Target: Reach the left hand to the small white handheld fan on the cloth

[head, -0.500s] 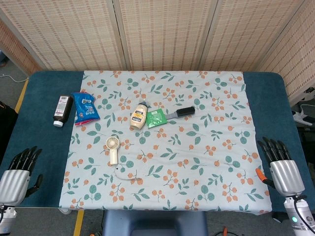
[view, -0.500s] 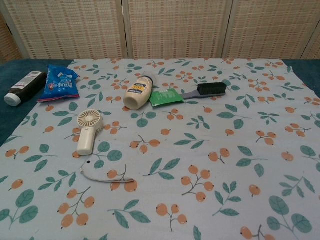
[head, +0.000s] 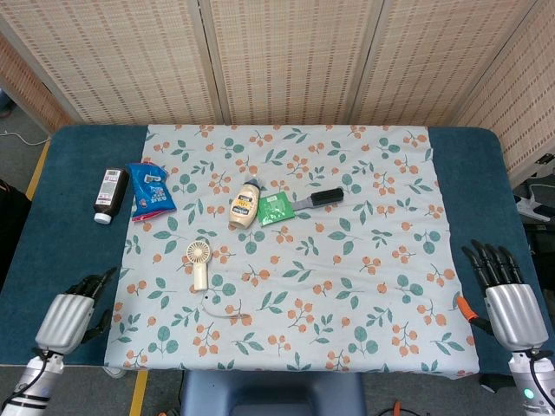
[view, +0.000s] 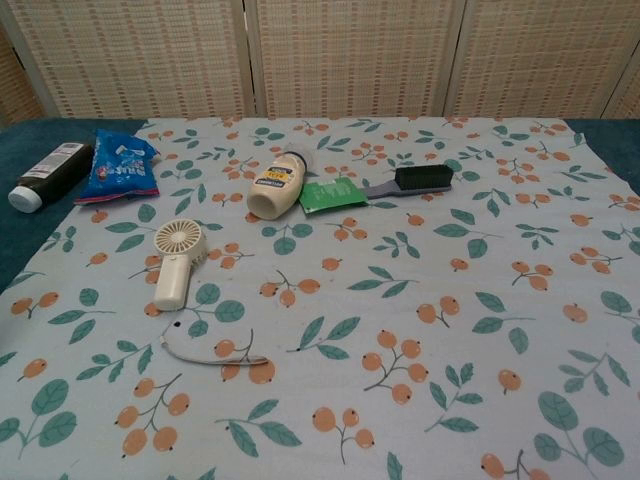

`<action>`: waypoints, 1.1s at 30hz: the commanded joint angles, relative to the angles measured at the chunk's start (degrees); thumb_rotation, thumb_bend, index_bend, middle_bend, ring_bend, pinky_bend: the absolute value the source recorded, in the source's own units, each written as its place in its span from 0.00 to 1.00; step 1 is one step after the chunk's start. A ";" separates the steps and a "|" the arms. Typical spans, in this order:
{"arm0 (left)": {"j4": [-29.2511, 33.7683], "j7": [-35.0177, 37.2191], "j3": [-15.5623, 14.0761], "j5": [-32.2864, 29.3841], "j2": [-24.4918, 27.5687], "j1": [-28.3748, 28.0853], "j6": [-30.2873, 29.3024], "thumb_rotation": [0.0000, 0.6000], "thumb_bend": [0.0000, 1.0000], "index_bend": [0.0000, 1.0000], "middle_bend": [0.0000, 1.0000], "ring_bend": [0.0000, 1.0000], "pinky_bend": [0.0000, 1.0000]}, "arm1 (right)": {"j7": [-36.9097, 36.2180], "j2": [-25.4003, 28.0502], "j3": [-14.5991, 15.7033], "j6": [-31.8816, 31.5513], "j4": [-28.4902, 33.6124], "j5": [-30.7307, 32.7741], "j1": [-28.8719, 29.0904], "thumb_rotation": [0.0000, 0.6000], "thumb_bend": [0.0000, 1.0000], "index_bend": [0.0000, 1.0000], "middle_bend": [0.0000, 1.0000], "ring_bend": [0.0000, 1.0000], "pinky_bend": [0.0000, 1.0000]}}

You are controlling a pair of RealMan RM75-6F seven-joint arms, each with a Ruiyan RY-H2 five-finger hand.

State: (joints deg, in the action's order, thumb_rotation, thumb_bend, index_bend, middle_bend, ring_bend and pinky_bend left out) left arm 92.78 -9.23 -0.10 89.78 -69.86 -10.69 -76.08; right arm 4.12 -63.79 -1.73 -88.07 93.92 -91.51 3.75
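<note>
The small white handheld fan (head: 197, 261) lies on the flowered cloth (head: 364, 260), left of centre, with its thin wrist cord (head: 221, 307) trailing toward the front. In the chest view the fan (view: 176, 260) is at mid left. My left hand (head: 71, 314) hovers at the table's front left corner, well left of and nearer than the fan, its fingers apart and holding nothing. My right hand (head: 506, 299) hangs at the front right edge, fingers spread and empty. Neither hand shows in the chest view.
Behind the fan lie a cream bottle (head: 245, 204), a green packet (head: 277, 208) and a black brush (head: 317, 199). A blue snack bag (head: 151, 190) and a dark bottle (head: 110, 194) sit at the far left. Woven screens stand behind the table.
My left hand has moved right and forward, toward the cloth's front left corner. My right hand has shifted slightly to the right, away from the cloth. The objects have not moved.
</note>
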 commanded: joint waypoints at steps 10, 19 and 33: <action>-5.89 -11.44 5.61 -11.88 -10.92 -14.11 20.01 1.00 0.93 0.00 0.87 0.77 0.95 | 0.27 -0.94 -0.50 1.43 -1.31 1.22 0.58 1.00 0.21 0.00 0.00 0.00 0.00; -9.42 -12.23 4.78 -12.21 -14.77 -16.29 20.20 1.00 0.92 0.00 0.87 0.77 0.95 | 0.56 -0.39 -1.21 1.01 -1.16 2.55 0.23 1.00 0.21 0.00 0.00 0.00 0.00; -11.98 -12.97 1.44 -9.93 -16.59 -16.46 18.54 1.00 0.90 0.00 0.87 0.77 0.95 | 1.63 0.08 -0.90 1.31 0.06 2.80 -0.07 1.00 0.22 0.00 0.00 0.00 0.00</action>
State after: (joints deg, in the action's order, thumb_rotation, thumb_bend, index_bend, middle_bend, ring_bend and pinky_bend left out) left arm 81.06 -21.91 1.46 80.01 -86.30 -27.04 -57.65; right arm 5.76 -63.72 -2.64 -86.76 93.98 -88.69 3.69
